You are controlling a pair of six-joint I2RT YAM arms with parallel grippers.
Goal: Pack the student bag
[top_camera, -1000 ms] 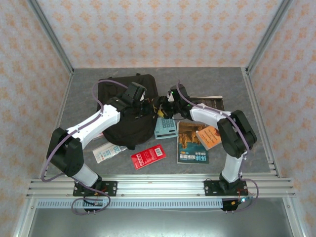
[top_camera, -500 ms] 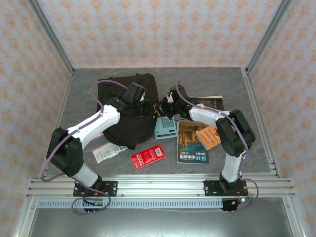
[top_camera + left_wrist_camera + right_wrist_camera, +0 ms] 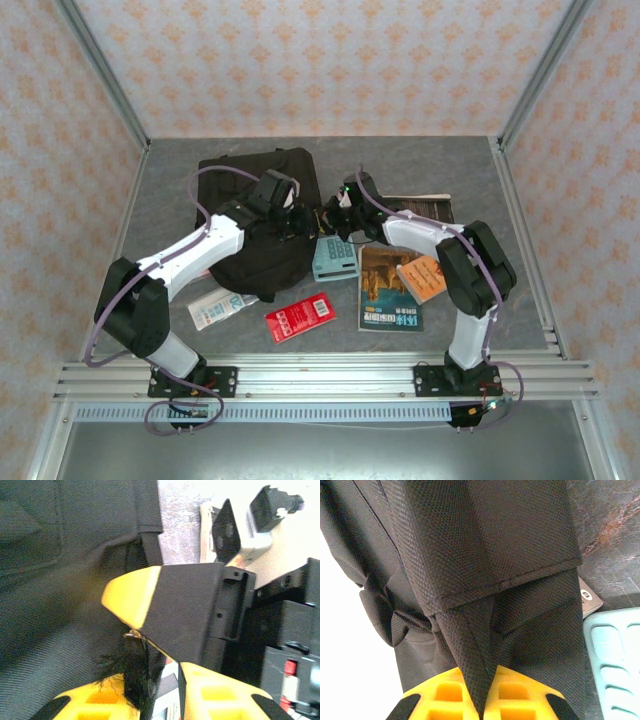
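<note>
The student bag (image 3: 235, 185) is lying flat on the counter (image 3: 480, 180), in the upper left-centre of the overhead frame. Both arms are reaching to its right edge. The right tool (image 3: 328, 213) is clenching a strap (image 3: 470, 650) of the bag. In the right wrist view this strap is running straight down between the yellow fingers, which are pressing together on it. I think it is holding the strap so that the soft bag is not sliding or folding while the other arm is working at the opening.

The left tool (image 3: 295, 222) is sitting just beside it, over the same edge. In the left wrist view its fingers (image 3: 215, 695) are standing a little apart at the bottom of the frame, with a dark frayed tuft of fabric between them. I cannot tell whether they are pinching it.

The things to pack are waiting below and right of the bag: a light blue calculator (image 3: 336, 259), a red packet (image 3: 299, 319), a book (image 3: 390, 290) and a white pack (image 3: 220, 308) partly under the left arm. None seems to be inside, so the packing looks near its start.

In the overhead view the arms are covering the zipper and opening. A small metal ring (image 3: 131, 634) may be a zipper pull, but it is too blurred. The large yellow-tipped block in the middle of the left wrist view, probably the right tool, is blocking much of the bag.
</note>
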